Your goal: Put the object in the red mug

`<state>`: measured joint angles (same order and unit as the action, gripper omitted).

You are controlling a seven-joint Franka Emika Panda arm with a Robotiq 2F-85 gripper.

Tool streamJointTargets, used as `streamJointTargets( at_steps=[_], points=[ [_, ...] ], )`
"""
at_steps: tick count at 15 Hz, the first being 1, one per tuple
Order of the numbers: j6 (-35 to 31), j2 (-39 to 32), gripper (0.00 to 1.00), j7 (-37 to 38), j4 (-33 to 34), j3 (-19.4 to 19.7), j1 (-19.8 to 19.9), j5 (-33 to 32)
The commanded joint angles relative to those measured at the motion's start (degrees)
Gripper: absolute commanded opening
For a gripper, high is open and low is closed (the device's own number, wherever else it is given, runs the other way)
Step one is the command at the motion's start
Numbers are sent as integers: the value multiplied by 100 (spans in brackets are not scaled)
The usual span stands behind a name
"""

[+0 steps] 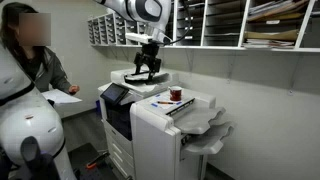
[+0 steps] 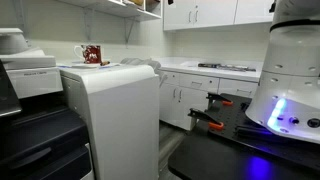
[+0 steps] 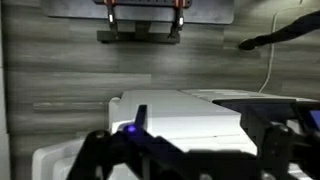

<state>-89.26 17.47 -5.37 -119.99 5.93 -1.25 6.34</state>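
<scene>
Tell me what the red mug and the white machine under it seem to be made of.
Red mug: probably glazed ceramic, given its dark red colour with white markings, but it is too small in view to be sure. White machine: likely moulded plastic panels, matte white with rounded edges.

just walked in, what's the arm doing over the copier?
The arm's black gripper hangs above the white office copier. Its jaws are apart in the wrist view and hold nothing. The small dark red mug stands on the white finisher unit beside it, untouched. A person stands nearby. Which object goes in: cannot tell.
</scene>
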Motion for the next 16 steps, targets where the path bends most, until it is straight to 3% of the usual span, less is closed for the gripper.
streamJointTargets(
  at_steps=[1, 4, 6, 9, 12, 16],
  points=[
    [12, -7, 100, -28, 10, -100, 117, 24],
    [-19, -23, 100, 30, 3, -109, 118, 45],
    [-441, -7, 100, 391, -107, -177, 149, 137],
    [-1721, -251, 100, 1272, -335, -372, 145, 320],
    [-3080, -1008, 100, 2139, -376, -593, 101, 516],
    [-4379, -2187, 100, 3438, 40, -717, 17, 407]
  ],
)
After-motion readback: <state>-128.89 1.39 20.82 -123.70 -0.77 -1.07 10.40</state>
